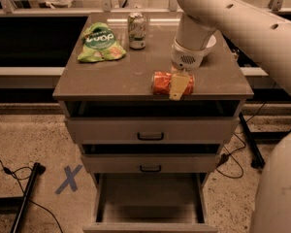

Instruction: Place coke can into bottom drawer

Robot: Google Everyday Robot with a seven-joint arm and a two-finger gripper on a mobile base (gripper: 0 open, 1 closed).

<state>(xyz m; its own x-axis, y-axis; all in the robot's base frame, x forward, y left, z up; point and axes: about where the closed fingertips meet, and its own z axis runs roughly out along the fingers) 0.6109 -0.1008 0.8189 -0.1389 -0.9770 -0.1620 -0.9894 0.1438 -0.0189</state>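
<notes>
Cabinet top (131, 76), grey-brown, carrying 3 items at its rear: a crumpled green chip bag (99, 43) at left and, just beside it to the right, an upright pale green-and-silver can (137, 30), and a white bowl partly hidden behind the arm. Below are the top drawer (111, 129) and the middle drawer (111, 163), each with 1 black handle. The speckled floor (34, 140) at left bears a blue tape X (68, 179), a black pole (26, 193) and thin cables (7, 170). The gripper (177, 89) sits low over the top's front edge, right of centre.
</notes>
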